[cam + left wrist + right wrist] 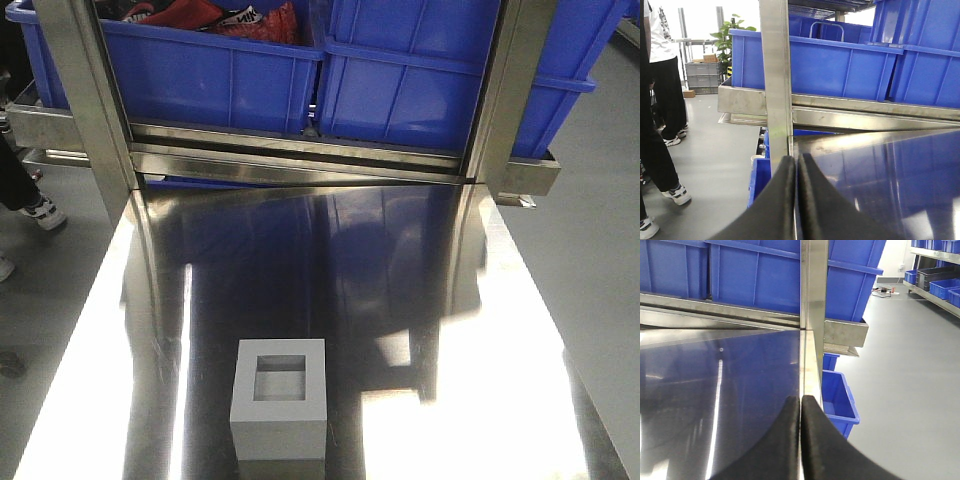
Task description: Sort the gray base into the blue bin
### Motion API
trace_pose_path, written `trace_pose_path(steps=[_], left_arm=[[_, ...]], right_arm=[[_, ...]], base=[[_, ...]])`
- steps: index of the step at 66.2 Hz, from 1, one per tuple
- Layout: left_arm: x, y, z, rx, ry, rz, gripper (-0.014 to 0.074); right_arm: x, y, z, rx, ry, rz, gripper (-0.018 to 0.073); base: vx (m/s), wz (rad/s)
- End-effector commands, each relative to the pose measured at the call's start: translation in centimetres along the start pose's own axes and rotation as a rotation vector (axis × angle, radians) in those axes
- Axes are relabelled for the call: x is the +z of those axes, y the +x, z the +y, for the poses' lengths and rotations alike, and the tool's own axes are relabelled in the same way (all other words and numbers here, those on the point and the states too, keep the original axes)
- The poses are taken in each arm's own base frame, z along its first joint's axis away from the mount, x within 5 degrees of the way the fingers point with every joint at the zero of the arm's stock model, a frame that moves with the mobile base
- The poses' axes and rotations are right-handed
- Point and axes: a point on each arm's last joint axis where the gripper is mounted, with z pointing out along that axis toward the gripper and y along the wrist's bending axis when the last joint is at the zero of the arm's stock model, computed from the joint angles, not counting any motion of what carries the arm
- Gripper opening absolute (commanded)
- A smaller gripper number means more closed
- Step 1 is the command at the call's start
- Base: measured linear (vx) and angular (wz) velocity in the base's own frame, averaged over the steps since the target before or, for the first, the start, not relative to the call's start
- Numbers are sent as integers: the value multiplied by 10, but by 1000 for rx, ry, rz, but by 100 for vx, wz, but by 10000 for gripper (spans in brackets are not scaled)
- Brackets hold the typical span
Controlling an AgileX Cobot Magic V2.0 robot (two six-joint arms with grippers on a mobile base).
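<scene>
Base [280,400] sits recess-up by the near edge of the worktop [470,330], slightly left of centre, likelier nearer the closed, empty left gripper [796,159] than the equally closed right gripper [801,400], bins [430,100] beyond the far edge.

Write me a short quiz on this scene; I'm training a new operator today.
1. True or false: the gray base lies inside a blue bin.
2. Which way does the base's square recess face? A up, B down, C sideways.
3. Fill in: the left gripper and the right gripper are both ____.
Key: 1 false, it stands on the steel table; 2 A; 3 shut.
</scene>
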Motion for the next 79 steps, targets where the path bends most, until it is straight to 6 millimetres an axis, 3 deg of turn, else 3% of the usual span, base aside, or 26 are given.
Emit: trace_pose_path(steps=[1,79], left_arm=[[0,2,0,-6,3,-65,-6],[0,2,0,-6,3,-65,-6]], right_arm=[[0,-3,0,-11,3,-72,-9],[0,-3,0,-11,3,-72,-9]], base=[[0,0],[0,0]])
